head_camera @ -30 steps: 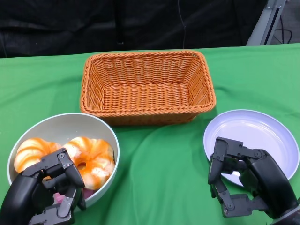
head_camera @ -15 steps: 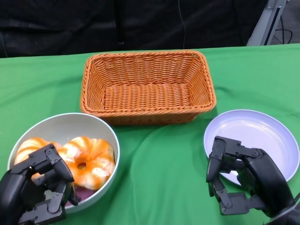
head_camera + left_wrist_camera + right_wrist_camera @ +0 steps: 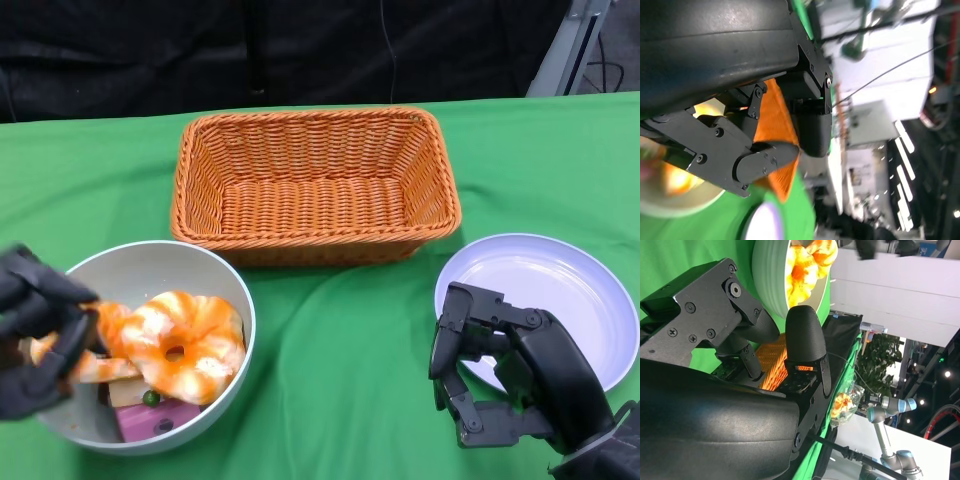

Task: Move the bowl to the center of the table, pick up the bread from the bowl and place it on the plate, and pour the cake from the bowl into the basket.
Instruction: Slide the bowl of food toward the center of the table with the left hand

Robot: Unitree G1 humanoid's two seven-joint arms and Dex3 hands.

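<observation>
Sliding off the bowl's near edge to its outer rim, our left hand nearly closed and empty beside the pale round bowl still parked front-left, orange ring bread inside, right hand loosely curled, holding nothing.

The left hand is motion-blurred and cut off by the picture's left edge, hiding the bowl's left rim and part of one bread. The cake lies mostly hidden under the other bread.
</observation>
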